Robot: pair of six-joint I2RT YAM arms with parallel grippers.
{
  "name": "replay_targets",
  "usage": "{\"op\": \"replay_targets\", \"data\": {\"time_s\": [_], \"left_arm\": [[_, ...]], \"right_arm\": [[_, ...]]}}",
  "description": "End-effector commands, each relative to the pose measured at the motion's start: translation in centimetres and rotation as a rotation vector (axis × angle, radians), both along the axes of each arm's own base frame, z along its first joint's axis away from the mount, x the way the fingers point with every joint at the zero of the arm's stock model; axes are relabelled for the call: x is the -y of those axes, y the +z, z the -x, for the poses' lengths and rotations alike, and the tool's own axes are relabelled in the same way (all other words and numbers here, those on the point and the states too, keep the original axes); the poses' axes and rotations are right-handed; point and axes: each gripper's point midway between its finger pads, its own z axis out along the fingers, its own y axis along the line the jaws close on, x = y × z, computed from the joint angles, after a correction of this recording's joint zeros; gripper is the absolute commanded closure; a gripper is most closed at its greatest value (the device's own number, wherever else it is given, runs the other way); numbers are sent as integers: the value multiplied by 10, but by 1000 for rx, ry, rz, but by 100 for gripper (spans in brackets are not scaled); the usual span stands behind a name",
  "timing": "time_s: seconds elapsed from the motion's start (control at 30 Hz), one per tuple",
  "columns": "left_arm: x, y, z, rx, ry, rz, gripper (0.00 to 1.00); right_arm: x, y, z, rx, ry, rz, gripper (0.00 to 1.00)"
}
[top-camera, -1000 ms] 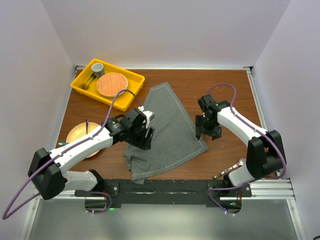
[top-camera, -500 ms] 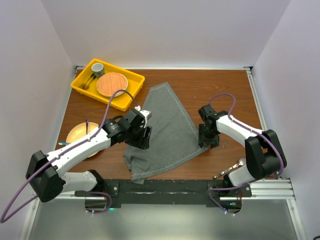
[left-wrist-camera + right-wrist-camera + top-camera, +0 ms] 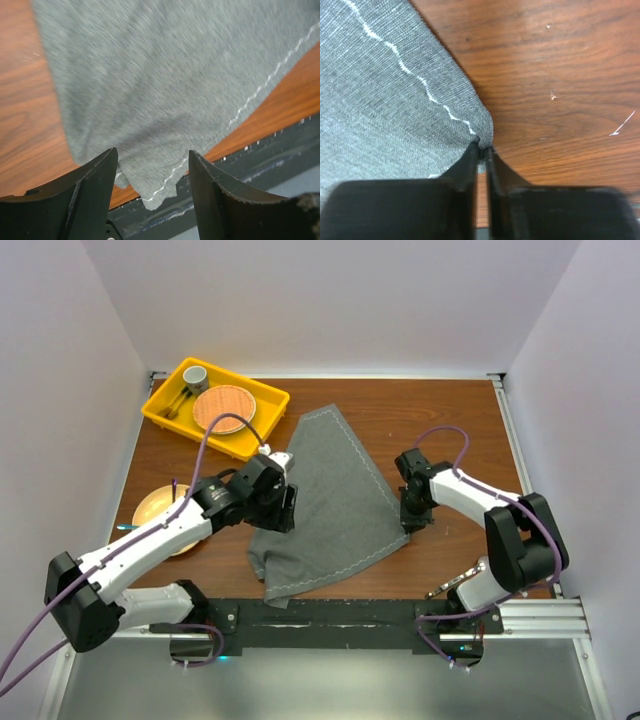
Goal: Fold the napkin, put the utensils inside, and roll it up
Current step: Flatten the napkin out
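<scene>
Right fingers (image 3: 465, 172) tipped down, pinching napkin (image 3: 380, 100) corner, left fingers (image 3: 95, 192) spread above

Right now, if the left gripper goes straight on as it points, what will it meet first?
Probably the napkin: the open left gripper points down at the cloth, close to a corner. How far above it hangs is unclear.

Far left corner: a yellow tray (image 3: 262, 395) is sitting askew on the brown wooden table (image 3: 450, 420). Inside it, a small grey cup (image 3: 195, 375) is standing upright at the far end, and a round orange-brown plate (image 3: 224, 408) is lying flat beside it. Nearer, by the left edge, I am seeing a yellow plate (image 3: 152, 508), partly hidden. A black rail (image 3: 330, 618) is running along the near edge. White walls (image 3: 330, 300) are enclosing three sides.
</scene>
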Motion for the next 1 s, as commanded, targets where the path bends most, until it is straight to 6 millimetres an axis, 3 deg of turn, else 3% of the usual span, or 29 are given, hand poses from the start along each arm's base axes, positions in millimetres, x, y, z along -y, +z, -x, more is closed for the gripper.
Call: {"op": "replay_targets", "data": {"time_s": [0.0, 0.03, 0.1, 0.13, 0.17, 0.23, 0.27, 0.3, 0.37, 0.5, 0.6, 0.63, 0.73, 0.87, 0.97], "left_arm": [[-17, 47, -27, 156, 163, 12, 37], [-20, 54, -29, 180, 180, 22, 38], [-21, 66, -35, 219, 199, 48, 38], [-24, 70, -38, 231, 209, 61, 38], [-23, 70, -40, 231, 206, 70, 38], [-11, 68, -42, 219, 155, 103, 38], [-7, 63, -41, 205, 129, 102, 38], [3, 61, -40, 188, 80, 128, 39], [16, 43, -37, 141, -2, 102, 46], [48, 16, -22, 90, -123, 18, 51], [85, 7, -6, 90, -209, 38, 51], [99, -1, 4, 82, -257, 35, 51], [121, -15, 9, 60, -304, 35, 50], [116, -22, -7, 58, -227, -37, 51], [109, -16, -25, 51, -164, 40, 40]], "right_arm": [[-13, 31, -28, 83, 74, -8, 100], [-30, 56, -45, 147, 93, -60, 100], [-55, 93, -51, 215, 139, -104, 100], [-73, 132, -70, 310, 153, -151, 100], [-86, 153, -73, 351, 173, -176, 100], [-72, 196, -86, 443, 89, -129, 100], [-27, 203, -98, 474, -37, -8, 100], [-4, 207, -100, 486, -92, 16, 100], [46, 187, -103, 449, -198, 55, 100], [99, 156, -93, 337, -247, 269, 100], [109, 152, -97, 337, -227, 295, 100], [106, 153, -100, 347, -217, 277, 100], [95, 146, -108, 322, -188, 228, 100], [94, 146, -111, 310, -157, 227, 100], [92, 150, -111, 316, -152, 214, 100]]}}
